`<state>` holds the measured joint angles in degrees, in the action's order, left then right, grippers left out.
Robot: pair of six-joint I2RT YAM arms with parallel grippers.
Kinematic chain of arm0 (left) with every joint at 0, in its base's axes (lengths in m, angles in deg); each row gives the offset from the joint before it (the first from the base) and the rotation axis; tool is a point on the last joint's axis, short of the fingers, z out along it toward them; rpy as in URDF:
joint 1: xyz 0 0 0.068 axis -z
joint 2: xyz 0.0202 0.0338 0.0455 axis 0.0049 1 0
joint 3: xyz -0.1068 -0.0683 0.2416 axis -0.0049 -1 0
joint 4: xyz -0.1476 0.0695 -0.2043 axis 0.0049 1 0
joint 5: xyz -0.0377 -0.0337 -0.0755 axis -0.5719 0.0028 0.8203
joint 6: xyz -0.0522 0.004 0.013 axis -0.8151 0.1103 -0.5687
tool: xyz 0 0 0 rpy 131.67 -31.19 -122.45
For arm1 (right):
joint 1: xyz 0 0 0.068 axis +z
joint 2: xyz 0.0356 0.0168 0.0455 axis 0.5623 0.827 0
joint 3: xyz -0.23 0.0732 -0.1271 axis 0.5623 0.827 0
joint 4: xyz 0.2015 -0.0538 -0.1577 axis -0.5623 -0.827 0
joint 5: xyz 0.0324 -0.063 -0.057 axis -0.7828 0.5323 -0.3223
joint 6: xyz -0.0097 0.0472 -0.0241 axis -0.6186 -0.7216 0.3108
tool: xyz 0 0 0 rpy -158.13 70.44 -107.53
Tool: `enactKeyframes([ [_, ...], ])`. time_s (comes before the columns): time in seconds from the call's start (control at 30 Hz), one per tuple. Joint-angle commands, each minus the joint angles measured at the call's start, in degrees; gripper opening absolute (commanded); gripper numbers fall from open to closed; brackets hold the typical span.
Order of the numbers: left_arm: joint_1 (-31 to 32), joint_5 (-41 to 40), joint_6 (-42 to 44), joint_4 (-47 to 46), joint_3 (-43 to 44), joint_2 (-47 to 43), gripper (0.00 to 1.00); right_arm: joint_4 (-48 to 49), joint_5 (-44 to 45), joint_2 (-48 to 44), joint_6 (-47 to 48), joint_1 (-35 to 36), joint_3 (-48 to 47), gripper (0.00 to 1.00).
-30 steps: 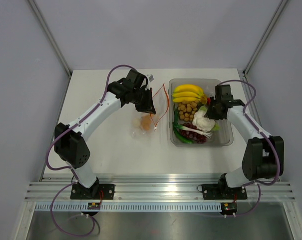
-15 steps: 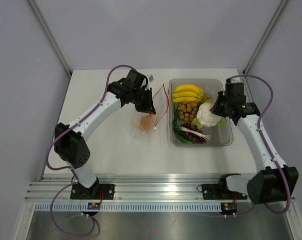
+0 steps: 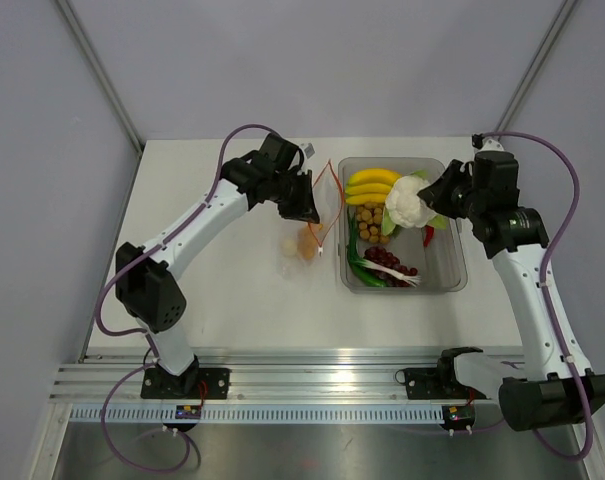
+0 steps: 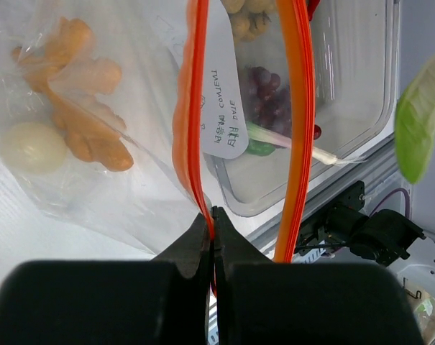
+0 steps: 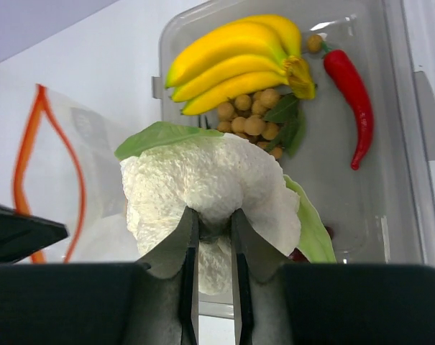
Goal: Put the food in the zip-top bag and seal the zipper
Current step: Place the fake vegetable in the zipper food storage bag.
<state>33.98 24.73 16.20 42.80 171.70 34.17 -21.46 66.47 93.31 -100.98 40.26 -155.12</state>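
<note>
My left gripper [image 3: 304,205] [image 4: 213,213] is shut on the red zipper strip [image 4: 191,115] of the clear zip-top bag [image 3: 307,222], holding its mouth open. Orange pieces [image 4: 84,122] and a pale round piece [image 4: 33,146] lie inside the bag. My right gripper [image 3: 422,205] [image 5: 212,215] is shut on a white cauliflower with green leaves [image 3: 406,203] [image 5: 203,190], held above the clear tub [image 3: 452,262]. In the tub lie yellow bananas [image 3: 370,184] [image 5: 235,54], a brown ball cluster [image 3: 371,222], dark red grapes [image 3: 387,260], green vegetables [image 3: 362,265] and a red chilli [image 5: 352,90].
The tub stands right of the bag on the white table [image 3: 222,290]. Grey walls enclose the table on three sides. A metal rail [image 3: 312,372] runs along the near edge by the arm bases.
My right gripper has lifted the cauliflower out of the tub and raised it up and back. My left gripper with the bag has shifted slightly right.
</note>
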Motion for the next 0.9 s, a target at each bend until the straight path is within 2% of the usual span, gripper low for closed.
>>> enactKeyframes([
  [0.0,0.54,0.35,-0.48,-1.67,1.76,0.85,0.0,4.17,-5.48,-0.55,-3.27,1.95,-5.03,0.0],
  [0.17,0.54,1.32,-0.39,-2.19,1.15,0.76,0.0,6.01,-0.66,3.22,-4.59,13.54,-10.03,0.0],
  [0.37,0.54,1.58,0.13,-2.02,0.62,0.5,0.0,10.76,-0.48,7.97,-7.14,20.93,-13.38,0.0],
  [0.63,0.54,2.28,0.49,-1.76,0.88,0.15,0.0,12.79,-0.04,15.17,-8.29,23.49,-11.54,0.0],
  [0.87,0.54,3.08,1.98,-0.79,2.02,-0.12,0.0,9.71,9.63,17.03,-8.11,23.49,-6.18,0.0],
])
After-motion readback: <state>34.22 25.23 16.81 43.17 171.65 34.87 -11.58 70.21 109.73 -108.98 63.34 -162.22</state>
